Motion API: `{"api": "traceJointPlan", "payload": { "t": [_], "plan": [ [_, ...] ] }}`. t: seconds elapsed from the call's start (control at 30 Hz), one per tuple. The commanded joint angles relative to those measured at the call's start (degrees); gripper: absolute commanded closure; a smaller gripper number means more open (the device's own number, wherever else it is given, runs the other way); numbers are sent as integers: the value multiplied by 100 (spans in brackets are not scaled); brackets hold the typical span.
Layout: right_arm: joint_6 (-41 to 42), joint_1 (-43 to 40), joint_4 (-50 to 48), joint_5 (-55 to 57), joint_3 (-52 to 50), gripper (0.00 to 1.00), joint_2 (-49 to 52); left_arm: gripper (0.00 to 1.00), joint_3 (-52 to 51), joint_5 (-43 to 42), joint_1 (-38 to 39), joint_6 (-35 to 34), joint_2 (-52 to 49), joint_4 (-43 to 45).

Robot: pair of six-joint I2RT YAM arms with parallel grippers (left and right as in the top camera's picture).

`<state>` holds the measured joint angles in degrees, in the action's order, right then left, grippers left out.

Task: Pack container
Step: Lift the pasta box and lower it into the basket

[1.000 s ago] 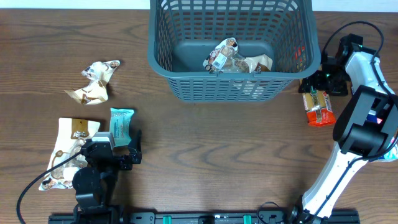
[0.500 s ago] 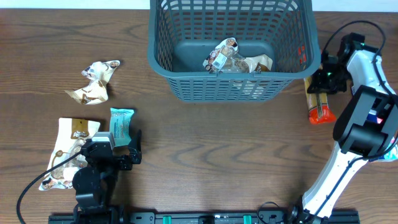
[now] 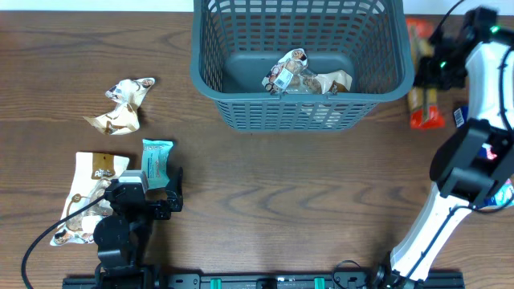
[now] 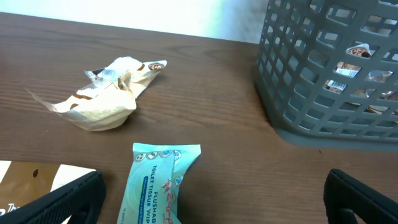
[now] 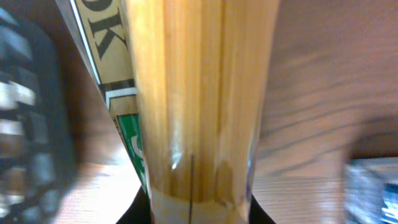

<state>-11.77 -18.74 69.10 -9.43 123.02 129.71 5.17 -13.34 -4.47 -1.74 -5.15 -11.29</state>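
Right gripper has lifted and swung to the far side since a second ago, fingers clamped on the orange packet. I see the container just left of those fingers, at the far centre of the table, opening up, long axis left-right. Packet hangs beside its right rim, long axis far-to-near, red end toward me. Left gripper is spread wide and empty above and short of a blue wipes pack, with the container ahead and to its right.
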Motion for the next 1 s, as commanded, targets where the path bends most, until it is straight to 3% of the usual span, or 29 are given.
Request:
{"api": "traceJointPlan", "payload": {
  "t": [0.0,0.13,0.43,0.5,0.73,0.97],
  "plan": [
    [83,162,-4,-260,699,99,-1143,1,-146,-59,-28,-74,-7,-11],
    [-483,490,-11,-227,798,98,-1700,1,-146,-59,-28,-74,-7,-11],
    [-597,1515,-522,1075,798,99,-2559,1,-146,-61,-28,-74,-7,-11],
    [-977,1720,-518,1060,798,99,-2597,1,-146,-61,-28,-74,-7,-11],
    [-4079,2531,201,-140,798,99,-2579,1,-146,-61,-28,-74,-7,-11],
    [-4376,2900,68,-372,796,99,-2463,1,-146,-63,-28,-74,-7,-11]
  ]
}}
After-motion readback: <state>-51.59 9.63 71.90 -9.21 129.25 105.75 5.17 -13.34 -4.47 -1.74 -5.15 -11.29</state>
